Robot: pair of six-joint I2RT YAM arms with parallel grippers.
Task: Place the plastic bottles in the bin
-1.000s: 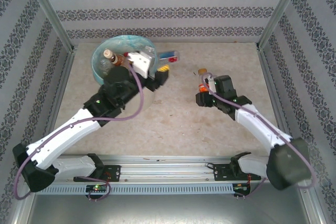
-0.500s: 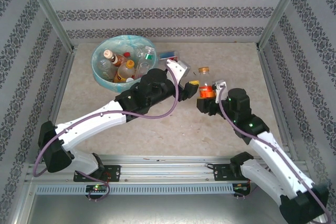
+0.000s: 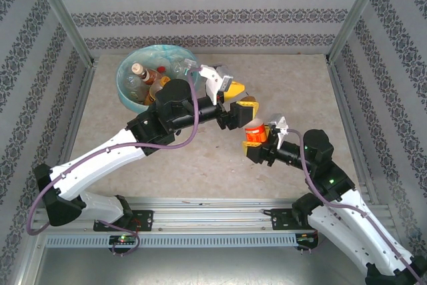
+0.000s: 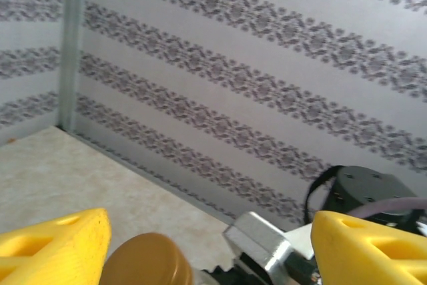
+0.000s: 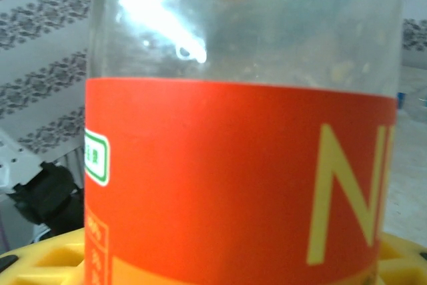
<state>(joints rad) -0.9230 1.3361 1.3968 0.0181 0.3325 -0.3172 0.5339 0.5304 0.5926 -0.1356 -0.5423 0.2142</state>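
- There were two arms, each with one end effector, and one bin (image 3: 122, 78) on the far left of the desk (image 3: 200, 165).
- About four plastic bottles (image 3: 138, 70) lay in the bin. The clear ones overlapped, so the count is unsure. One of them had a brown cap.
- One orange-labelled bottle (image 3: 255, 133) was held up in the air right of centre, nearer than the bin and well apart from it.
- The right end effector (image 3: 263, 141) was pinching that bottle by its lower body.
- The left end effector (image 3: 241, 97) was spread wide, just to the left of the bottle's top.
- The overhead view gave the layout. Both arms met near the middle of the desk, the left one reaching across in front of the bin.
- The left wrist view added a brown cap (image 4: 143, 261) low between the two yellow fingers (image 4: 53, 245). The cap sat just beside the left-hand finger and clear of the other, with the patterned wall (image 4: 253, 85) behind.
- The right wrist view added the label up close. It was orange-red with yellow lettering and a small green mark, under a clear upper body, with yellow fingers (image 5: 47, 261) at the bottom corners.
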